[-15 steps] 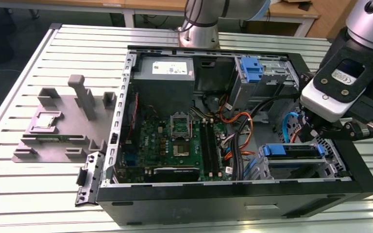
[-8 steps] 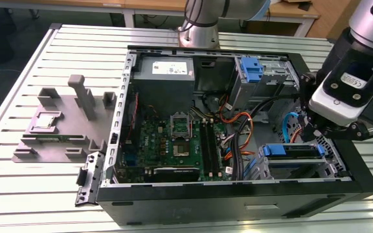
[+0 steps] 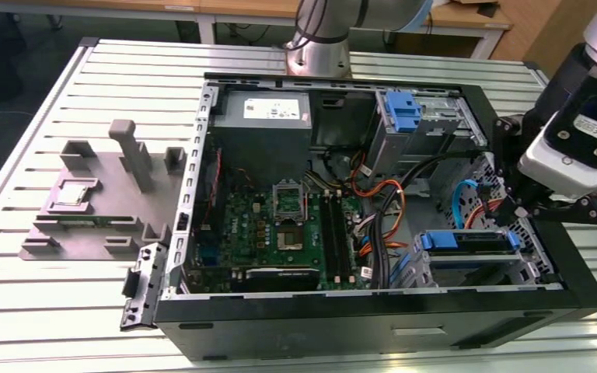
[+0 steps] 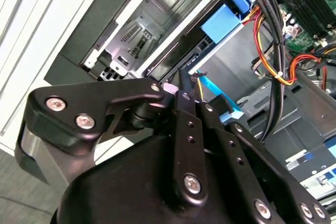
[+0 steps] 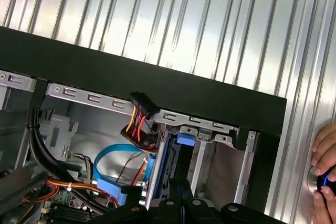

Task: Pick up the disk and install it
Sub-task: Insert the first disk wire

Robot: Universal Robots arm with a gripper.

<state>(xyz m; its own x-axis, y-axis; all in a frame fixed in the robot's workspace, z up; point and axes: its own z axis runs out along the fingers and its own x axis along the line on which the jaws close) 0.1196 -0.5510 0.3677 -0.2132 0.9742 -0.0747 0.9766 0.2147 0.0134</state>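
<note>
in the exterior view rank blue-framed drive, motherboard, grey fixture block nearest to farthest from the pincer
1. blue-framed drive, in the bay by the pincer
2. motherboard, mid-case
3. grey fixture block, outside the case, exterior view's left

Nothing readable — white label (image 3: 265, 110) on the power supply (image 3: 262, 138), another on the arm (image 3: 592, 124), both too small.

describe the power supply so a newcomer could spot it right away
Find the open black computer case on the slatted table. In the corner by the arm's silver base sits the power supply, a grey box. Unlike the blue-tabbed drive cage nearby, it carries a white label.
</note>
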